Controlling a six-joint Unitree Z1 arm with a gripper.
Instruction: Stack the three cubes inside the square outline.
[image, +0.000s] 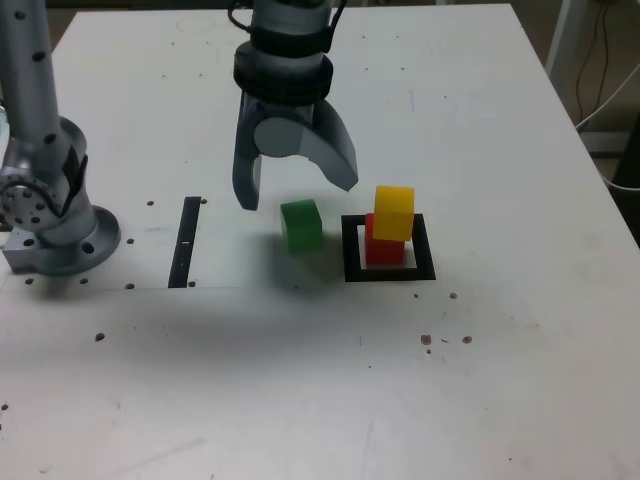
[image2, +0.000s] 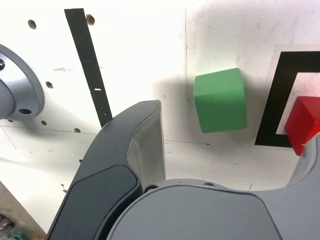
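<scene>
Exterior view first: the claw (image: 298, 192) hangs over the white desk (image: 500, 380) with its two jaws spread wide and nothing between them, its tips just above and behind the green cube (image: 301, 225). That cube sits on the desk by itself, just to the exterior view's left of the square outline (image: 350, 248) and apart from it. Inside the outline the red cube (image: 385, 250) rests on the white centre, and the yellow cube (image: 394, 212) sits on top of it, turned slightly askew — two stacked, one loose. Farther to the exterior view's left lies a narrow black strip (image: 186, 242), and beyond it stands the arm's grey base (image: 50, 215). Wrist view next: one dark jaw fills the foreground, with the green cube (image2: 220, 100) on the desk beyond it, untouched. Next to the cube a corner of the outline (image2: 277, 95) shows, with an edge of the red cube (image2: 304, 122) inside it; the strip (image2: 90, 70) and part of the base (image2: 17, 85) lie on the other side.
</scene>
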